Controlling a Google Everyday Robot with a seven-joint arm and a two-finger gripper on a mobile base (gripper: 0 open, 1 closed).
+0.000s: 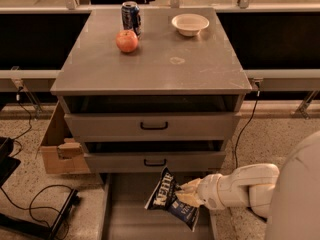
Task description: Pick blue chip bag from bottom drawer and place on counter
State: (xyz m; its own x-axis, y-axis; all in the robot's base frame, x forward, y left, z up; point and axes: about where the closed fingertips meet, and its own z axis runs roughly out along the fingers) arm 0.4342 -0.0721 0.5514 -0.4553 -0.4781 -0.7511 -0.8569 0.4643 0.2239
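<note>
The blue chip bag point(169, 198), dark navy with white lettering, hangs tilted above the open bottom drawer point(125, 219), lifted off its floor. My gripper point(186, 193) reaches in from the right on a white arm and is shut on the bag's right edge. The bag is just below the front of the middle drawer point(155, 161). The grey counter point(160, 66) lies above, with a faint ring stain near its middle.
On the counter stand a blue soda can point(131, 17), an apple point(127, 41) and a white bowl point(190, 24). A cardboard box point(59, 154) sits left of the cabinet. Cables point(35, 199) lie on the floor at left. My white body point(295, 199) fills the lower right.
</note>
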